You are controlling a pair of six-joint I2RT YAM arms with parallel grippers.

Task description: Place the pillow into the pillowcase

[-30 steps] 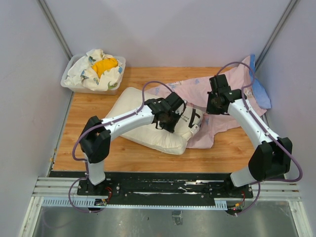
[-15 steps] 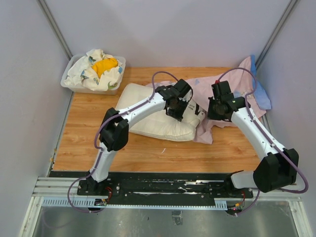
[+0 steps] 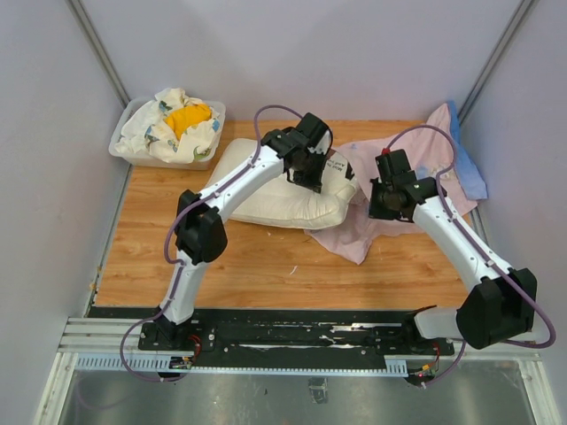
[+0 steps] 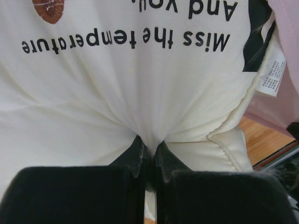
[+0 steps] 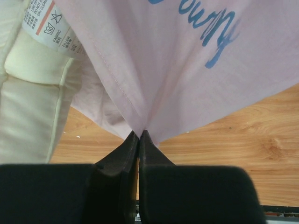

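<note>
The cream-white pillow [image 3: 266, 197] lies on the table's middle, its right end against the pillowcase. In the left wrist view the pillow [image 4: 117, 84] shows black lettering, a brown bear face and a black strap. My left gripper [image 3: 312, 177] [image 4: 149, 142] is shut on a pinch of the pillow's cover near its right end. The pillowcase [image 3: 403, 155] lies pink side up at the right, with blue showing at its far right edge. My right gripper [image 3: 383, 205] [image 5: 139, 133] is shut on the pillowcase's pink edge [image 5: 187, 70] and holds it lifted off the wood beside the pillow's end [image 5: 32, 93].
A clear plastic bin [image 3: 124, 146] with a white-and-yellow cloth bundle [image 3: 177, 122] stands at the back left corner. Grey walls close in the wooden table [image 3: 266, 266] at the left, back and right. The arms' base rail runs along the near edge.
My left gripper has dragged the pillow away from me. My right gripper has pulled the pillowcase edge slightly nearer, keeping its hold.
</note>
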